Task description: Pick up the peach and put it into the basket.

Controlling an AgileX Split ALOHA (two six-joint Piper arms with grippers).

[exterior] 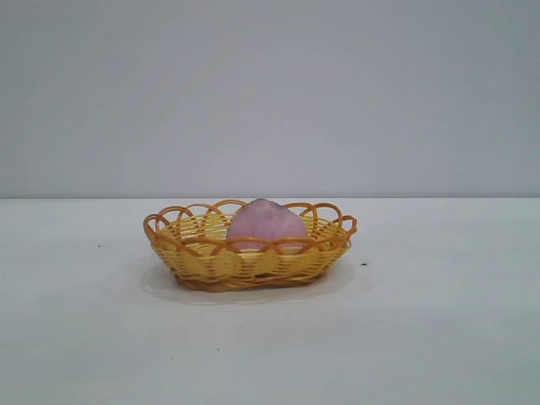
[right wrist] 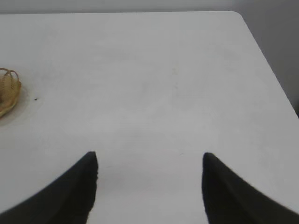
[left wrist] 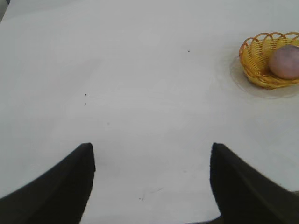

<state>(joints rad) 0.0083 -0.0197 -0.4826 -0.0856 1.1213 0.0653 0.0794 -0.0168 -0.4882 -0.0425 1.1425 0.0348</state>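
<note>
Peach point(exterior: 267, 224) inside basket point(exterior: 211, 263). Left end effector point(left wrist: 152, 154), right end effector point(right wrist: 149, 161) both spread, empty, over table point(exterior: 439, 321).

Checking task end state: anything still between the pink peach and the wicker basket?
Nothing visible. The matte pink rounded peach already sits inside the yellow woven wicker basket. Both grippers, left and right, are open and empty, apart from it.
</note>
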